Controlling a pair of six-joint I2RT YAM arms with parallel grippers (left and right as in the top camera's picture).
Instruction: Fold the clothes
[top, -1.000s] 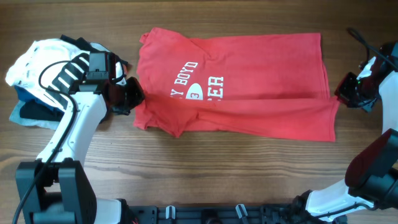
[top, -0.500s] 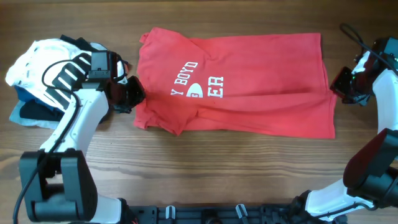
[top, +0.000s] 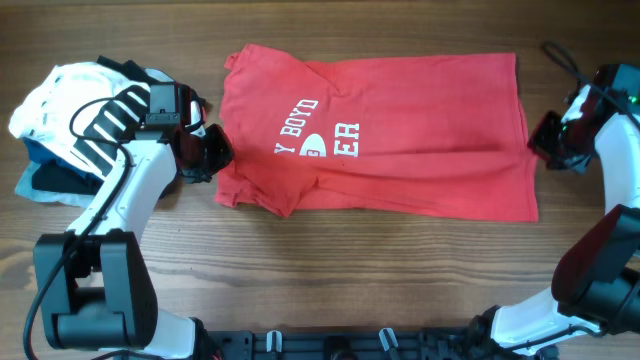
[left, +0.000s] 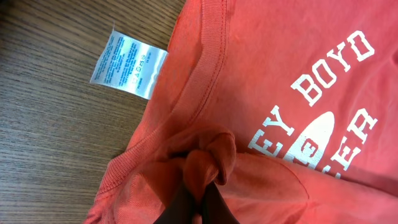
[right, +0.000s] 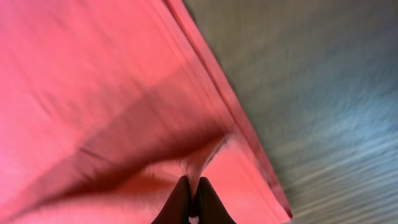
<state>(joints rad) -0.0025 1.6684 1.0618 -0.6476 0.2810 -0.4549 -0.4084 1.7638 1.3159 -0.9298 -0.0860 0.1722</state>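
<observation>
Lying flat across the middle of the wooden table (top: 330, 285), the red T-shirt (top: 400, 150) is seen whole only from overhead: collar end to the left, hem to the right, lower part doubled up along a long crease. At the collar-side edge the left gripper (top: 212, 150) is placed, at the hem-side edge the right gripper (top: 545, 140). A pile of other garments (top: 50, 105) (white with black stripes, dark and light blue under it) is seen beside the left arm, apart from the shirt; it is shown in neither wrist view.

Left wrist view: jaws are pressed together on a bunched knot of red fabric just below the collar rib. The white neck tag (left: 129, 64) is flipped out onto the wood; its print is too small to be read.

Right wrist view: blurred. Jaws are closed, and a small pleat at the shirt's edge is pinched between the tips.

White lettering (left: 336, 67): "BOYD" is read in full; "EY" and "ER" are cut off by folds, with an oval logo between them.
</observation>
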